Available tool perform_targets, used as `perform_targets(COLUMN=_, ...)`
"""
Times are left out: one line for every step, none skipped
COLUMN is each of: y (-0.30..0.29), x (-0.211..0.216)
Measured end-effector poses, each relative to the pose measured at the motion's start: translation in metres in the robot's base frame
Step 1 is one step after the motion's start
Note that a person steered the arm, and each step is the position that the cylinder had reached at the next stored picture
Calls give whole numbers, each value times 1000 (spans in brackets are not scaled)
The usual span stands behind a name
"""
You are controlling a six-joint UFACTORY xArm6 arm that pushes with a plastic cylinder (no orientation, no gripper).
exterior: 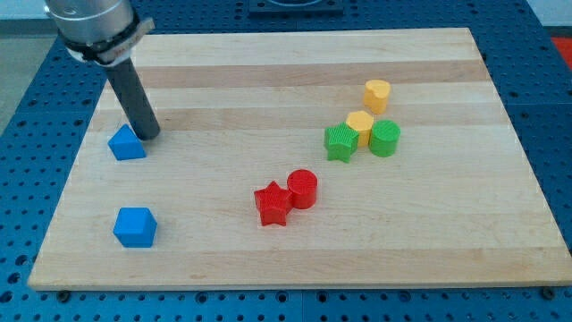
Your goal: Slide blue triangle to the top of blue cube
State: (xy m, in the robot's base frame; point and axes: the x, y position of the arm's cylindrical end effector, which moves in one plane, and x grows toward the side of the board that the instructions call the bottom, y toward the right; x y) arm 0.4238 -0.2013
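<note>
Looking at my tip point(149, 136), you see a plain rod with nothing to spread or pinch; it holds nothing and stands just at the blue triangle's point(126, 143) right, touching or nearly so. That triangle sits above the blue cube point(135, 226), well apart from it, near the wooden board's point(268, 72) left edge. Right of the triangle, bare wood runs to the red star point(272, 204).
</note>
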Motion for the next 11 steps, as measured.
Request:
perform_targets(y=5, x=-8)
perform_targets(y=-39, x=-85)
perform_targets(y=-49, x=-96)
perform_targets(y=-81, x=-66)
perform_targets(y=-82, x=-66)
perform_targets(y=-89, x=-59)
perform_targets(y=-62, x=-31)
perform_targets(y=-47, x=-13)
perform_targets(y=-42, x=4)
perform_targets(y=-33, x=33)
perform_targets(y=-26, x=56)
